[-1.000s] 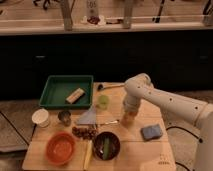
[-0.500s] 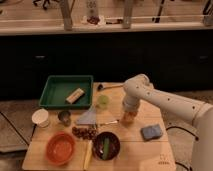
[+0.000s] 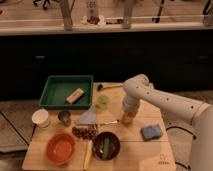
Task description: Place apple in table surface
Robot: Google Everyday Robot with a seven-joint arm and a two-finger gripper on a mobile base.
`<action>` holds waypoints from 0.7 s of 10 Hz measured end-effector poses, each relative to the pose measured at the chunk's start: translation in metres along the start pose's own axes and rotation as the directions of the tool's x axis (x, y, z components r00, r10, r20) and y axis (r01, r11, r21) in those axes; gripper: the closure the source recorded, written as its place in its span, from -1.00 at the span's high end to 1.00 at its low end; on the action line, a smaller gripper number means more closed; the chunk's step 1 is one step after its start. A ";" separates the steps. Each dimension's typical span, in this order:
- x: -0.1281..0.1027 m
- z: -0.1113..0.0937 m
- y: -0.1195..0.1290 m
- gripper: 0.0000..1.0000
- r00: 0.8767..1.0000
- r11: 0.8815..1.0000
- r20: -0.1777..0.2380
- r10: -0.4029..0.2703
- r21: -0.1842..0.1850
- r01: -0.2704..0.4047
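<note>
The apple (image 3: 128, 118) is a small orange-yellow fruit right of centre on the pale wooden table surface (image 3: 145, 150), resting on it. My gripper (image 3: 128, 111) points straight down onto the apple, with the white arm (image 3: 165, 102) reaching in from the right. I cannot tell whether the gripper still grips the apple.
A green tray (image 3: 55, 92) holding a tan block (image 3: 75, 95) sits at the back left. A small green cup (image 3: 102, 101), grey cloth (image 3: 89, 118), metal cup (image 3: 64, 117), white cup (image 3: 40, 118), orange-red bowl (image 3: 60, 148), dark bowl (image 3: 105, 145) and blue sponge (image 3: 151, 132) surround the apple.
</note>
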 end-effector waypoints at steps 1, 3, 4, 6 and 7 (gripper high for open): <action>0.000 0.000 0.000 0.60 1.000 1.000 0.002 -0.001 0.001 0.001; 0.000 0.000 0.000 0.60 1.000 1.000 0.004 -0.003 0.001 0.003; 0.000 0.000 0.000 0.60 1.000 1.000 0.005 -0.005 0.000 0.005; 0.000 0.000 -0.001 0.60 1.000 1.000 0.008 -0.008 -0.003 0.008; 0.000 0.000 0.000 0.60 1.000 1.000 0.010 -0.008 -0.004 0.008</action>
